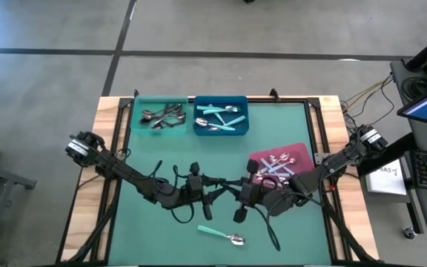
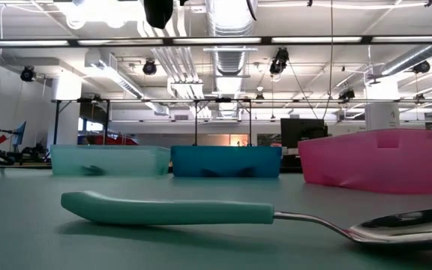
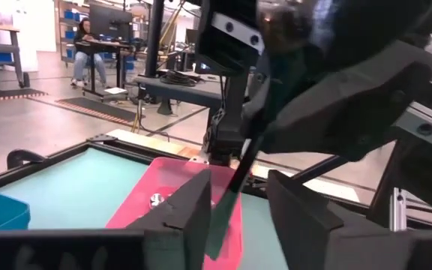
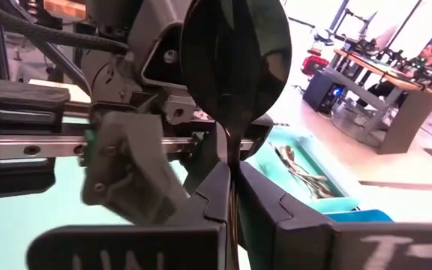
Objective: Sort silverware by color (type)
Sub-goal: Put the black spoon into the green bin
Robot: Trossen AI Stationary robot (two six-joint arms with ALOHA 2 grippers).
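Note:
My right gripper (image 1: 236,197) (image 4: 233,196) hovers over the middle of the green mat, shut on a dark all-metal spoon (image 4: 235,64) whose bowl stands up above its fingertips. My left gripper (image 1: 215,194) (image 3: 235,217) faces it, open. Its two fingers stand on either side of the spoon's thin dark free end (image 3: 238,176); whether they touch it I cannot tell. One turquoise-handled spoon (image 1: 221,235) (image 2: 171,211) lies flat on the mat near the table's near edge. Dark spoons lie in the light teal bin (image 1: 158,117), turquoise-handled ones in the blue bin (image 1: 221,117), and pale lavender-handled ones in the pink bin (image 1: 280,165). My right gripper pinches the dark spoon's handle (image 4: 233,176) between its two fingers, just below the bowl. The fingers lie across the handle, and the bowl (image 4: 235,64) sticks up above the fingertips. The spoon is lifted clear of the mat.
The three bins sit along the mat's far and right sides: light teal (image 2: 109,160), blue (image 2: 226,160), pink (image 2: 381,159). Wooden borders and a black frame ring the mat. Both arms meet mid-table, and cables hang under them.

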